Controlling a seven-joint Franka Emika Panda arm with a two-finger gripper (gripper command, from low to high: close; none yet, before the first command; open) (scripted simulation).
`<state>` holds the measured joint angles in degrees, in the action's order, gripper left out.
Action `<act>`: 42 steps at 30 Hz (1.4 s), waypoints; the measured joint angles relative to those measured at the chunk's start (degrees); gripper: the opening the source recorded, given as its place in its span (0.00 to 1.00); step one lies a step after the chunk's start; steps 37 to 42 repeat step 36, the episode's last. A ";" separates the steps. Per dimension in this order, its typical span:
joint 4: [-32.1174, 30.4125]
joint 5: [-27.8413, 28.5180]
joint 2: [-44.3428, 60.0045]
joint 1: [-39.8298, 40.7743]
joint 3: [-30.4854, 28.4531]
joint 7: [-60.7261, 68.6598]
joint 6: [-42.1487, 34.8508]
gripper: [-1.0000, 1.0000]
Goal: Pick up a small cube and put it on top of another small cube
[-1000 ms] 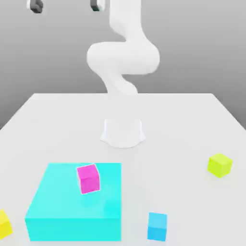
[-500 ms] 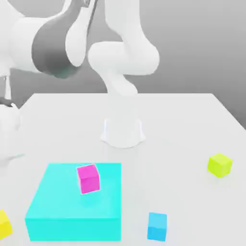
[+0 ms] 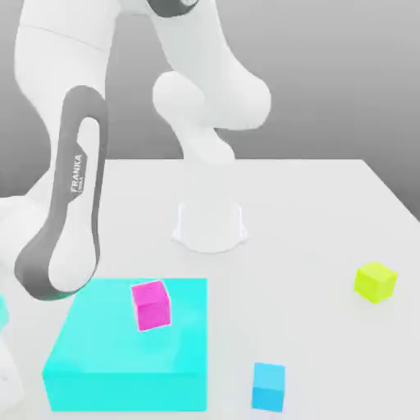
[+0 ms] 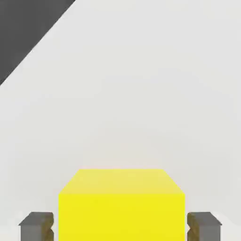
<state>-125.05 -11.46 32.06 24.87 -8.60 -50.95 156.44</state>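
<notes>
Where the hand view looks down at the pale table (image 4: 122, 103), the gripper (image 4: 120, 227) stands just wide enough to straddle the yellow cube (image 4: 121, 216), one fingertip (image 4: 36, 228) near each of two opposite sides. A slim gap shows between either tip and the cube, so the jaws are narrow but apart. The cube's top and one side face the camera, and a dark grey area (image 4: 23, 28) lies beyond the table's slanting edge.

Around that, the arm (image 3: 74, 189) reaches down at the exterior view's left, its dark-trimmed link near the cyan block (image 3: 123, 390) and overlapping its far corner in that view. On top of this low, broad block sits the magenta cube (image 3: 151, 306), turned slightly. Beside the block, towards the exterior view's right, the blue cube (image 3: 268, 387) rests on the table. Farther out, well apart from the others, lies the lime cube (image 3: 376, 282). Behind the block, the robot's white base (image 3: 210, 225) stands upright on the table.
</notes>
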 joint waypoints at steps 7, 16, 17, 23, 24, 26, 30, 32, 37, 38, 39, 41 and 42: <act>-1.71 2.25 -7.08 -1.44 -1.91 -1.60 -5.37 0.00; -13.87 11.59 -26.09 -7.74 -0.35 -1.13 -11.56 0.00; -15.28 12.21 -28.19 -8.65 0.16 -0.71 -12.22 0.00; -23.80 14.08 -40.69 -12.52 1.91 3.04 -16.13 0.00; -25.22 14.07 -42.74 -13.06 2.32 3.90 -16.77 0.00; -28.05 13.82 -46.78 -14.25 3.15 5.78 -18.00 0.00; -31.82 13.07 -46.61 -15.64 3.79 8.00 -14.11 0.00; -32.91 12.85 -43.03 -15.73 3.78 8.28 -9.44 0.00; -33.29 12.80 -41.63 -15.76 3.75 8.34 -7.66 1.00; -33.29 12.80 -41.63 -15.76 3.75 8.34 -7.66 1.00; -33.29 12.80 -41.63 -15.76 3.75 8.34 -7.66 1.00; -33.29 12.80 -41.63 -15.76 3.75 8.34 -7.66 1.00; -33.29 12.80 -41.63 -15.76 3.75 8.34 -7.66 1.00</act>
